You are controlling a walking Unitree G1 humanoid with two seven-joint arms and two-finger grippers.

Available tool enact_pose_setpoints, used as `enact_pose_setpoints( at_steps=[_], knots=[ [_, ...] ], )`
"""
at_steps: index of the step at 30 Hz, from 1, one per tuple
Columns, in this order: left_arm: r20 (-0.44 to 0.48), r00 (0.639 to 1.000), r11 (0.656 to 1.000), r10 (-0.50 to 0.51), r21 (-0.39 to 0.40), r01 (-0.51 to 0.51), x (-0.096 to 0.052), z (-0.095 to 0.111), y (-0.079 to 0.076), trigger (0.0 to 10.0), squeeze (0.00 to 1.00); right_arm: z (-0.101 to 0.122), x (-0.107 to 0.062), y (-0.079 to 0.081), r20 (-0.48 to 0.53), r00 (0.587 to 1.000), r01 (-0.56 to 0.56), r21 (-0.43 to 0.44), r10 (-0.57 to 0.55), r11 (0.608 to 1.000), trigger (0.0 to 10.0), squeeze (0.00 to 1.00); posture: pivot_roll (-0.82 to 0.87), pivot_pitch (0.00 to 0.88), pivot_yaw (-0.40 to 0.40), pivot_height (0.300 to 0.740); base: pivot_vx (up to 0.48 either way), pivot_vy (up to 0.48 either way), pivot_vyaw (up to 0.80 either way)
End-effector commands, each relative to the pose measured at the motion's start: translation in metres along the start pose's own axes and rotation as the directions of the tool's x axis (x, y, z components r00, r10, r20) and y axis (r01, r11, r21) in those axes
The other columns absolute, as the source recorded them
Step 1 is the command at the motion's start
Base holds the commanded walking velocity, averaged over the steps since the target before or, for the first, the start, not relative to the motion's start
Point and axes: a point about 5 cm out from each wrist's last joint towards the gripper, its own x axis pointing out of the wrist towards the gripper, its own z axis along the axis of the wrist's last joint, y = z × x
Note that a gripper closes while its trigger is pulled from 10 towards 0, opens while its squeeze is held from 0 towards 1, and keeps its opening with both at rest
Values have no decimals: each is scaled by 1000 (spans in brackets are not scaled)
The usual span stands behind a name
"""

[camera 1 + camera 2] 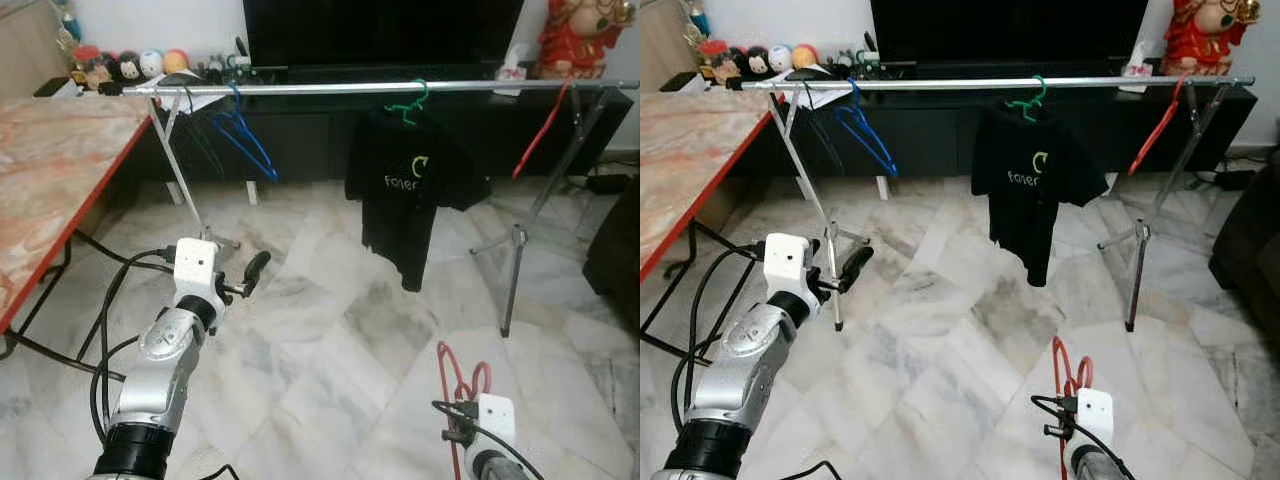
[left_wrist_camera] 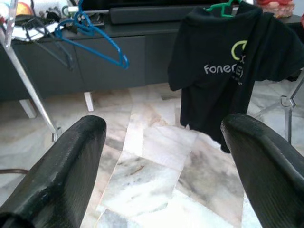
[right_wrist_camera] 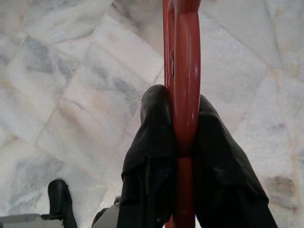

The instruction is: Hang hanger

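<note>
At 5 o'clock, low and nearest the camera, the right end effector (image 3: 183, 142) is clamped on a red hanger (image 1: 462, 385), its 2 black fingers (image 3: 152, 142) pressed against the plastic from either side. The hanger's looped top rises above the wrist, well below the rail. So the step in hand looks like the carry: the hanger is grasped but not yet hung.

At 8 o'clock the left end effector (image 2: 164, 142) is held out over the marble floor (image 1: 330, 330) with its fingers spread wide and nothing between them. It points toward the rack.

Farther off, from 10 o'clock to 2 o'clock, the silver clothes rail (image 1: 330, 88) runs across the room on slanted legs. On it hang a blue hanger (image 1: 243, 135) near the left end, a green hanger (image 1: 410, 100) carrying a black T-shirt (image 1: 405, 195) at 12 o'clock, and another red hanger on the rail (image 1: 540, 135) near the right end.

The next move probably calls for raising the right arm, closing on the rack, and dropping the hook over the rail. The bare stretches lie between the blue hanger and the shirt, and between the shirt and the far red hanger; the latter is closer to the right arm.

Edges to mind: the rack leg (image 1: 510, 280) at 2 o'clock, the red-edged marble bench (image 1: 60, 170) at 9 o'clock, and the dark metal legs beneath it.
</note>
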Motion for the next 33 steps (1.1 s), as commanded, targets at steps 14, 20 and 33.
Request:
enact_pose_setpoints(
  at_steps=[14, 20, 33],
  knots=[
    [-20, 1000, 999, 0, 53, 1, -9, -6, 1, 10000, 0, -13, -2, 14, -43, 998, -46, -42, 45, 998, 10000, 0, -67, 21, 14, 740, 0, -126, -777],
    [-19, 999, 999, 28, 43, -27, -13, -7, 5, 10000, 0, -17, -2, 18, -58, 997, -63, -58, 59, 996, 10000, 0, -55, 3, 3, 740, 0, -121, -770],
    [-50, 997, 994, -55, 88, 59, -9, -9, -4, 10000, 0, 6, 2, 17, 15, 993, -113, -157, 117, 981, 10000, 0, -77, 32, -2, 740, 0, 0, -349]
  ],
)
